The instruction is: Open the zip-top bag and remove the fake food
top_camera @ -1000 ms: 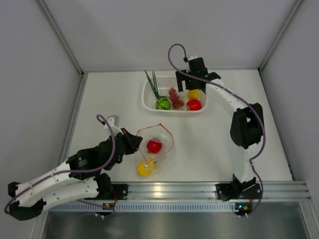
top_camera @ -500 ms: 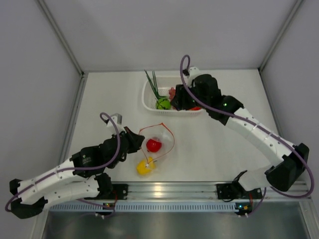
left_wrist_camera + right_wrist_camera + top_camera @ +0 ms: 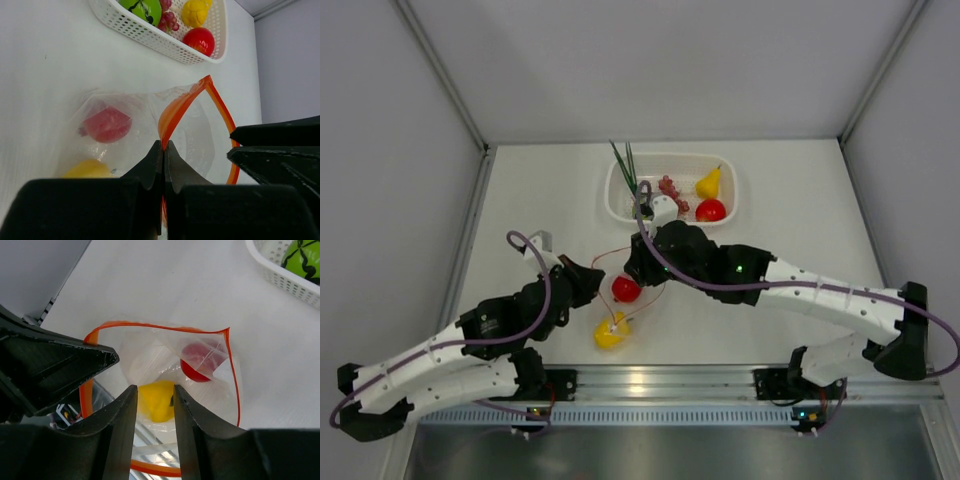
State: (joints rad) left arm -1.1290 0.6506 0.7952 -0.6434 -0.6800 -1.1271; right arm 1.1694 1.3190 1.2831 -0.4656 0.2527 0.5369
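While the left tool (image 3: 163,145) is pinched tight on the orange zip strip of the bag (image 3: 195,135), holding that lip up off the worktop (image 3: 540,190), the bag's mouth gapes as a wide loop. The bag lies near the front edge, well apart from the white basket (image 3: 165,45) at the back. Its mouth faces up and its closed end rests on the worktop.

The right tool (image 3: 154,388) hangs just over that mouth with its fingers partly apart and nothing between them. From its own camera it looks straight down the bag's length. The yellow fruit (image 3: 155,402) sits dead ahead in the gap between the fingers, deep at the closed end. The red fruit (image 3: 200,362) lies off to one side, nearer the opening.

I judge the right arm to be the one to reach in, since the left is busy on the rim. Its line already matches the bag's long axis, so a straight push should meet the yellow piece first.
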